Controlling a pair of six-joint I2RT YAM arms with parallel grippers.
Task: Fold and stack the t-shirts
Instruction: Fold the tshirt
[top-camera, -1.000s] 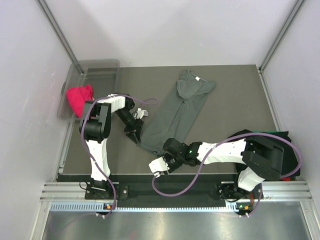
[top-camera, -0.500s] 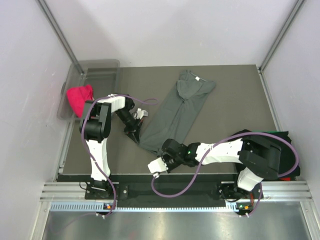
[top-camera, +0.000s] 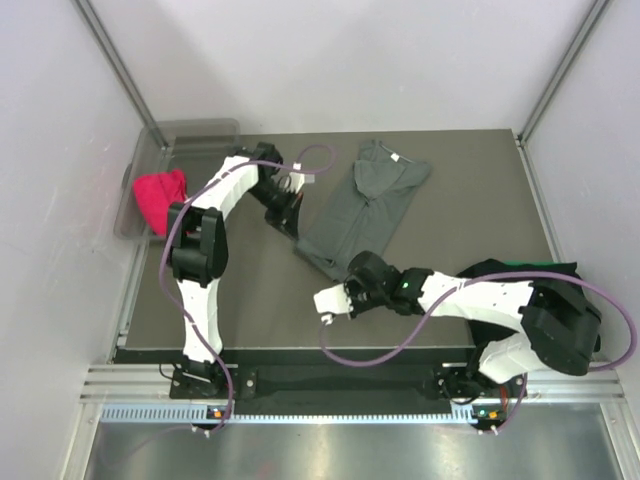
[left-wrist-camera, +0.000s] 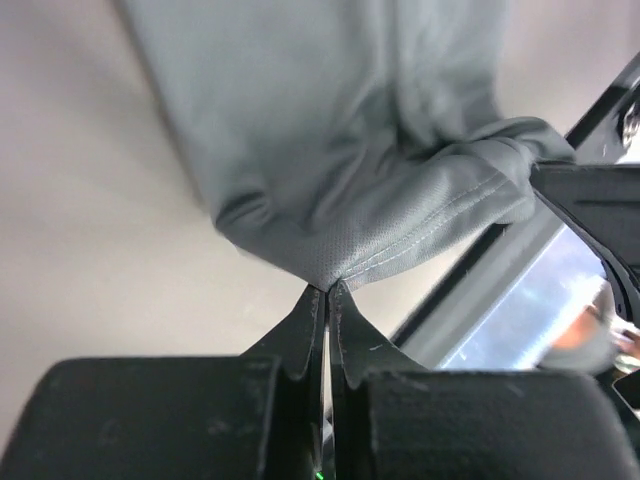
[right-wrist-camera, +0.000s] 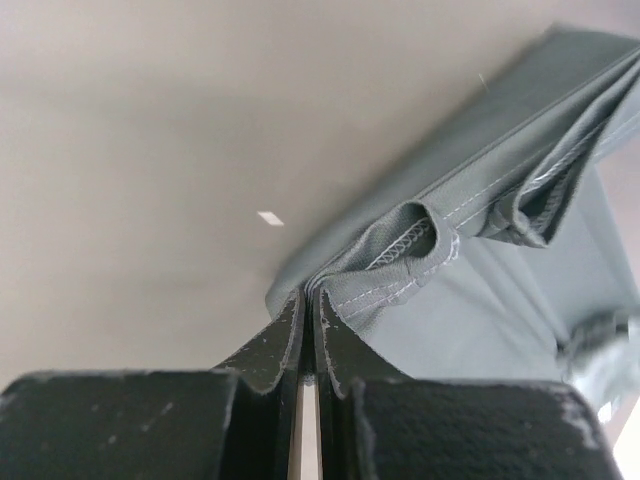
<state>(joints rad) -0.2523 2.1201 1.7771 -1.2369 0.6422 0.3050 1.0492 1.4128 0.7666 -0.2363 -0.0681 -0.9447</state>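
Note:
The dark grey t-shirt (top-camera: 365, 205) lies folded lengthwise in the middle of the table, its white neck label at the far end. My left gripper (top-camera: 293, 222) is shut on the shirt's hem corner (left-wrist-camera: 330, 270) at its near left. My right gripper (top-camera: 357, 276) is shut on the other hem corner (right-wrist-camera: 340, 285). The near part of the shirt is doubled up toward its middle. Black folded t-shirts (top-camera: 520, 275) lie at the right edge, mostly hidden under my right arm.
A clear plastic bin (top-camera: 190, 150) stands at the back left with a red cloth (top-camera: 158, 197) inside it. White walls enclose the table (top-camera: 460, 190). A purple cable loops from each arm.
Both grippers have carried the shirt's near hem away from the front edge toward the far end, so the shirt now looks shorter. The left arm has stretched out farther.

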